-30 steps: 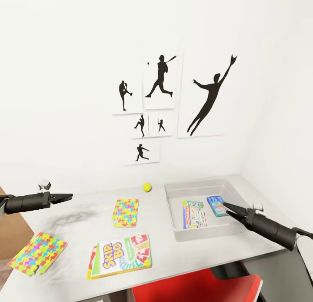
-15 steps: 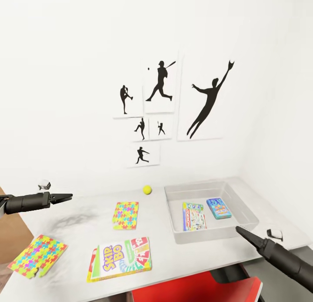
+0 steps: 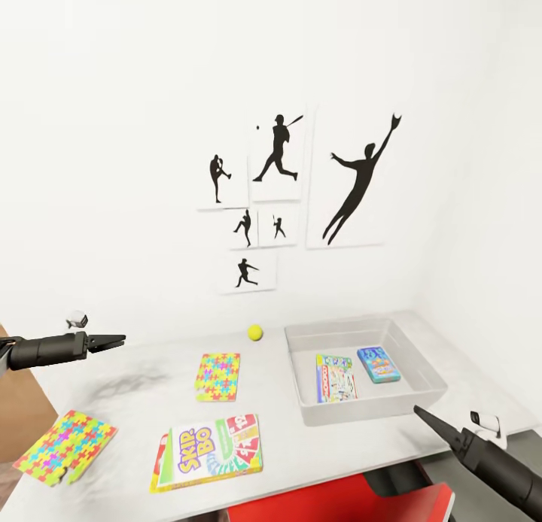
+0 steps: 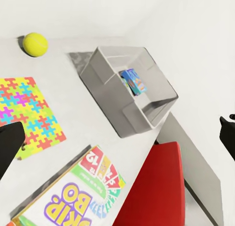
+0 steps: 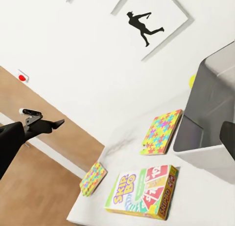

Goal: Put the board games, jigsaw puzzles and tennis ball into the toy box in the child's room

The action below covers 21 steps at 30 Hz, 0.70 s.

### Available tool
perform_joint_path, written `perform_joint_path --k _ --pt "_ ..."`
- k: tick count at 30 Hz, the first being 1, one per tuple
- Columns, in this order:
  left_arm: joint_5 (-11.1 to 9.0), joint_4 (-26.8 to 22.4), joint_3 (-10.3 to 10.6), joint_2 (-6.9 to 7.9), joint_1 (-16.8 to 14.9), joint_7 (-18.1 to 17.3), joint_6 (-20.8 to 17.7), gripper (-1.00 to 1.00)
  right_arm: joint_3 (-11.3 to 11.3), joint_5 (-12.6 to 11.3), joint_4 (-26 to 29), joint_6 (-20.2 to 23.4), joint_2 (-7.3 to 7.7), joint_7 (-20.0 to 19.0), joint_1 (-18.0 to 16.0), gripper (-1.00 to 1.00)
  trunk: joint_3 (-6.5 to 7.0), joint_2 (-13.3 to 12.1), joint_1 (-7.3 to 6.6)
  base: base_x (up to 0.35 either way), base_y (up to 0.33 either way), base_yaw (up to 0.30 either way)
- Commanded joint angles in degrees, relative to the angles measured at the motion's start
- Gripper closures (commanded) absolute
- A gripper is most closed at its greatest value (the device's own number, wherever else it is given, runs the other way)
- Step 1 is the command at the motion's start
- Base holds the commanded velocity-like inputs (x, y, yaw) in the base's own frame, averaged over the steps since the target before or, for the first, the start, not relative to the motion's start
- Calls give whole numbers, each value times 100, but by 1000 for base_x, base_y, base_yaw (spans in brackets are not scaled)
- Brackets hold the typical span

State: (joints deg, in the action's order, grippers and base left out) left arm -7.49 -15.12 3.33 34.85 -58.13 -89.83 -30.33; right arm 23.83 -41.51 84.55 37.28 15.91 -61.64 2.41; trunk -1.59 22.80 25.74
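The grey toy box (image 3: 426, 366) stands at the right end of the table (image 3: 135, 390). Inside it lie a green Monopoly board game (image 3: 335, 377) and a small blue box (image 3: 378, 363). A Skip-Bo board game (image 3: 211, 450) lies near the front edge. One jigsaw puzzle (image 3: 218, 376) is mid-table, another (image 3: 66, 446) at the front left corner. The tennis ball (image 3: 255, 332) rests by the wall. My right gripper (image 3: 416, 410) hovers open and empty beyond the toy box's front right corner. My left gripper (image 3: 120, 340) hangs open and empty above the table's left end.
A red chair (image 3: 339, 503) sits tucked under the table's front edge. Black sports silhouettes (image 3: 280, 147) hang on the white wall behind. In the right wrist view, a wood-panel door (image 5: 49, 157) and a red wall button (image 5: 21, 78) lie to the left of the table.
My right gripper has pulled back out of the toy box toward the front right and dropped lower, leaving the blue box inside. The left arm has stayed put.
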Motion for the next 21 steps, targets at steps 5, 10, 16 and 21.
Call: perform_joint_path --k 5,10,16,21 --pt "-33 0 36 4 -5 -17 -61 -100 -1 -48 -1 15 -10 7 9 -100 32 12 4 0 0 0" --pt "-33 0 36 4 -5 -17 -61 -100 -1 -48 -5 -8 -31 24 11 -100 53 12 4 0 0 0" --pt "-33 0 36 4 -5 -17 -61 -100 -1 -21 -11 -22 -118 20 6 -100 61 12 4 0 0 0" --pt "-34 0 36 2 -5 -17 -61 -100 0 -18 -87 0 -148 34 2 -100 62 12 4 -11 0 0"
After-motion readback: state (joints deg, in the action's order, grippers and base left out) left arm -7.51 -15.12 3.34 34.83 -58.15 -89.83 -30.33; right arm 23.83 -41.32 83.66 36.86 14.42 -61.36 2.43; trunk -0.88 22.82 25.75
